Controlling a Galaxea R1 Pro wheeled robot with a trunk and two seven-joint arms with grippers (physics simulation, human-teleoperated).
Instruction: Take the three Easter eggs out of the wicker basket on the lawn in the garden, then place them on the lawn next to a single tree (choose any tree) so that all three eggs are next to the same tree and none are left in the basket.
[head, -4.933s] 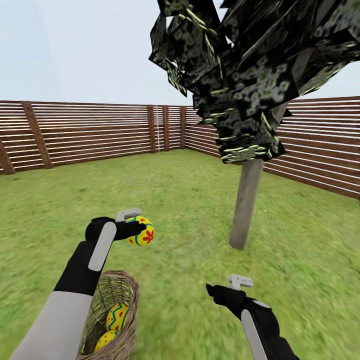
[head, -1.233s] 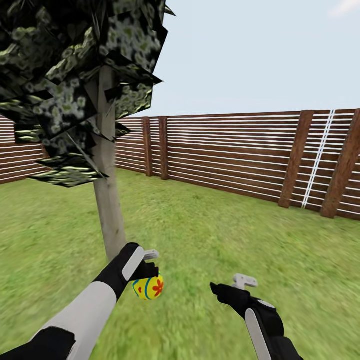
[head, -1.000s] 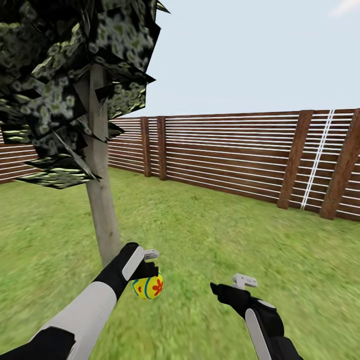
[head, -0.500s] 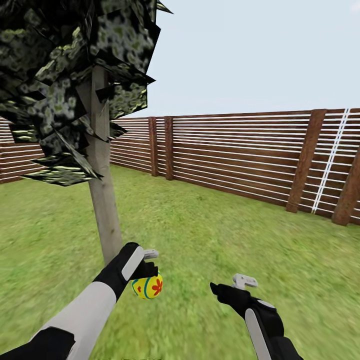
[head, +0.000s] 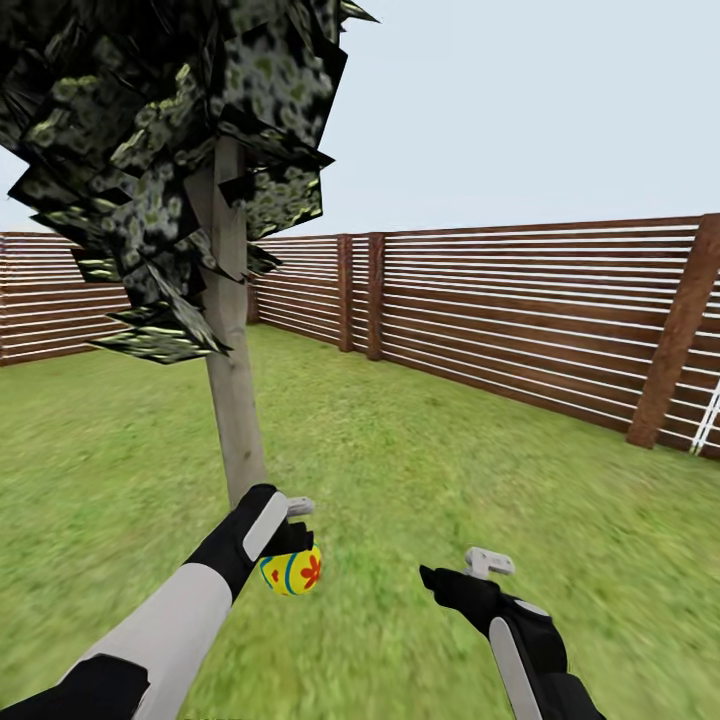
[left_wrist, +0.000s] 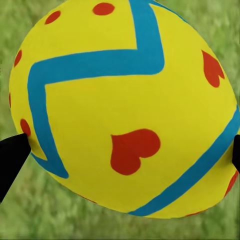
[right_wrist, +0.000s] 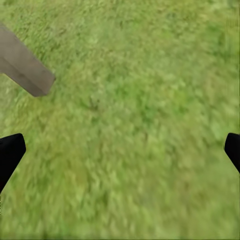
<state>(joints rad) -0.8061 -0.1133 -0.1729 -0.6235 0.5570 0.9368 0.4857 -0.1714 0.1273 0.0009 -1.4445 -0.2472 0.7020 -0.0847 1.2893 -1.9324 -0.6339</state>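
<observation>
Nearest us, our left gripper (head: 292, 552) clamps one Easter egg (head: 290, 571), yellow with blue zigzags and red marks, held above the lawn (head: 450, 450). Up close, the egg (left_wrist: 125, 107) sits between both black fingertips (left_wrist: 11, 155). Our right gripper (head: 455, 580) hangs spread wide over bare grass, nothing between its fingers (right_wrist: 10, 152). Just beyond the egg stands the tree (head: 232, 380), pale trunk, dark blocky foliage; its trunk base (right_wrist: 22, 65) meets the grass. Farther back, the brown slatted fence (head: 520, 320) rings the garden.
</observation>
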